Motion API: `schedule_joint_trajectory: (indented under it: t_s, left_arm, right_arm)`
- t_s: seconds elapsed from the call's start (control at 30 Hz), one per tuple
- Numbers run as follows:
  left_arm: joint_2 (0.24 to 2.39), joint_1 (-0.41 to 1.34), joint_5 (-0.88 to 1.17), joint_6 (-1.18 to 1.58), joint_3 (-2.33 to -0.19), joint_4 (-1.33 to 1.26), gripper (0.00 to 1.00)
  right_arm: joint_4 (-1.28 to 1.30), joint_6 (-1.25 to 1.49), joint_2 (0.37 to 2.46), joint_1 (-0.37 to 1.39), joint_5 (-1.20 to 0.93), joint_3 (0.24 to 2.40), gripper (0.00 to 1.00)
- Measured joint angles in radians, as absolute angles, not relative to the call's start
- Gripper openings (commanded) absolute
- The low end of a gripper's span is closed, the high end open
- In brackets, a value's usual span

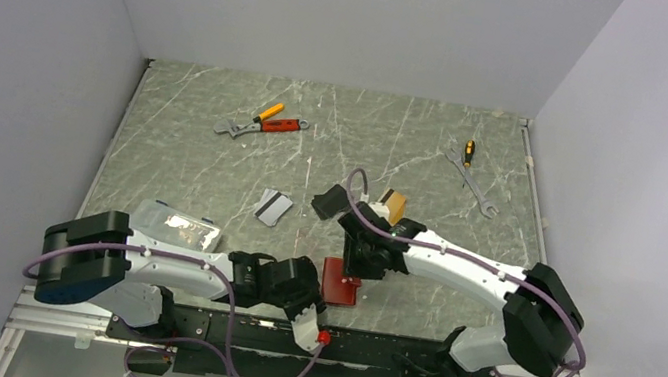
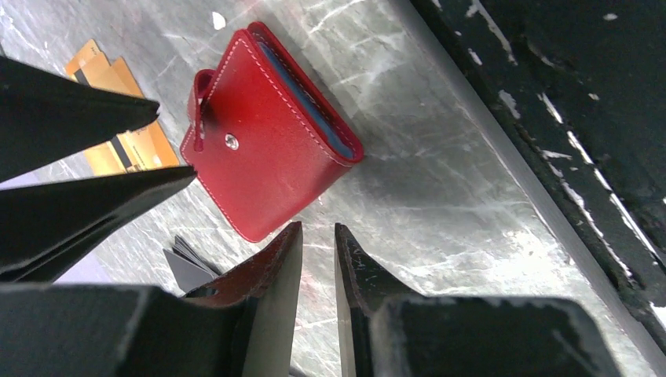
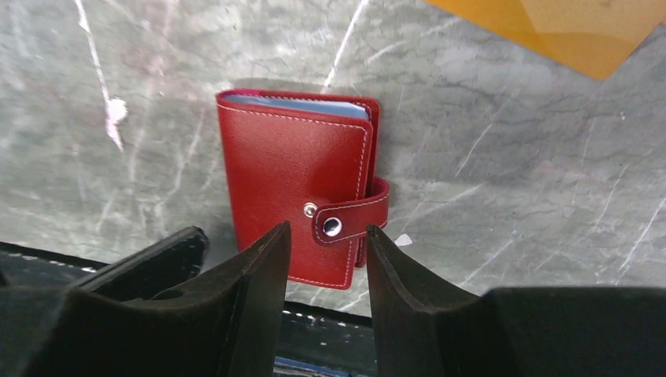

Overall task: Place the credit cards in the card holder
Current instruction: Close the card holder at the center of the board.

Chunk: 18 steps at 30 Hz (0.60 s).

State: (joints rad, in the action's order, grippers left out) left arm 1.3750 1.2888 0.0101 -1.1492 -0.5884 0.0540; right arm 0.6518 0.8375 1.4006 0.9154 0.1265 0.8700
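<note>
Card holder (image 3: 290,169) is seen flat on the grey marbled table (image 1: 193,156), close to the near edge. It is folded shut, but the snap tab (image 3: 349,221) is unfastened and the stud (image 3: 311,210) on the cover is exposed. The holder is bracketed by both arms. Right gripper (image 3: 326,236) is positioned close over it, jaws moderately apart, nothing gripped. From that wrist the holder's long axis is seen running straight away from the fingertips, with the bluish lining (image 3: 298,104) at the far short end and the tab just ahead of the gap, slightly right. Left gripper (image 2: 318,232) is set just beside one corner, jaws at a narrow gap, empty. The holder is seen diagonal to it, so no edge is squared up. Right arm is judged better placed for the tab; the left could be used to pin the cover. Nothing is loaded yet: orange-gold credit cards (image 2: 102,69) are lying just beyond the holder, silver-white credit cards (image 1: 272,206) further out toward the left. Opening the holder is judged to be the step in hand.
</note>
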Motion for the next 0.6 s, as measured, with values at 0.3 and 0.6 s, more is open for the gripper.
schedule_joint_trajectory:
  t_s: [0.3, 0.6]
  left_arm:
    - [1.357, 1.289, 0.01, -1.151, -0.572, 0.051, 0.28]
    - [1.356, 1.289, 0.01, -1.152, -0.572, 0.049, 0.28]
  right_arm:
    - [0.693, 0.838, 1.477, 0.959, 0.129, 0.912, 0.32]
    - [0.714, 0.841, 1.5, 0.966, 0.152, 0.929, 0.26]
